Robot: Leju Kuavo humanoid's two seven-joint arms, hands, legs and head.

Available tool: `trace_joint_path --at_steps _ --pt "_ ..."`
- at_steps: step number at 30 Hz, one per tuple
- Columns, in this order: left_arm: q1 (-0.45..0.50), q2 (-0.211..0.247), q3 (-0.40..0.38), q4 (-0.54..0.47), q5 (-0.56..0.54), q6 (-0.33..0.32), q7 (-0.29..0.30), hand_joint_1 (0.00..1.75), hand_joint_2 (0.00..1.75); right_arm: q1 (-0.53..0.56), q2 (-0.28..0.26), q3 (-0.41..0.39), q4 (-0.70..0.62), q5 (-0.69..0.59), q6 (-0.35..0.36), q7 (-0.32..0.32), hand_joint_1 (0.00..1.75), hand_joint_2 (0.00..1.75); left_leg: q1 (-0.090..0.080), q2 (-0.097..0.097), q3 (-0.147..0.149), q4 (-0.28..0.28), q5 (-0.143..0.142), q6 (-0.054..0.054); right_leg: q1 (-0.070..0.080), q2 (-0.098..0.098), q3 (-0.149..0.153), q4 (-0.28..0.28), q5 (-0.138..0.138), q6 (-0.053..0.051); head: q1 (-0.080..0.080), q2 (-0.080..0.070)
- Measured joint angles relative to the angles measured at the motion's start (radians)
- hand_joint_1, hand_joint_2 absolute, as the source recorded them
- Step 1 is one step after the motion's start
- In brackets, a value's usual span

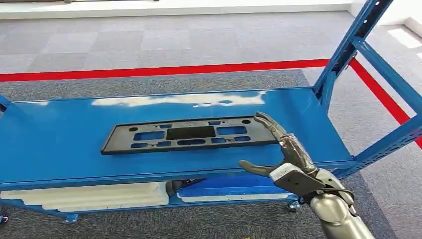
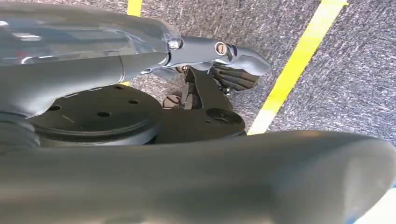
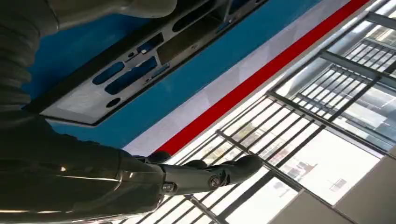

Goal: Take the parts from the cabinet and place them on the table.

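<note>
The black part lies flat on the top shelf of the blue cabinet, near the shelf's middle. It is a long, thin plate, matt black, pierced with rounded slots and one solid rectangular panel at centre; no damage is visible. Its long axis runs left to right across the shelf, roughly parallel to the front edge.

The right hand is at the part's right-hand end, fingers extended and spread, thumb held out to the side. It holds nothing. The fingertips reach the plate's right corner; whether they touch it cannot be settled from here.

The part therefore lies to the left of that hand, short end toward it. The left hand hangs low over the carpet, well away; it holds nothing.
</note>
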Motion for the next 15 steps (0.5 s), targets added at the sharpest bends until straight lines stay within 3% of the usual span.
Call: trace_joint_path --at_steps 15 --pt "0.000 0.000 0.000 0.000 0.000 0.000 0.000 0.00 0.00 0.000 0.000 0.000 0.000 0.000 0.000 0.000 0.00 1.75 0.000 0.000 0.000 0.000 0.000 0.000 0.000 0.000 0.000 0.000 0.000 0.000 0.000 0.000"
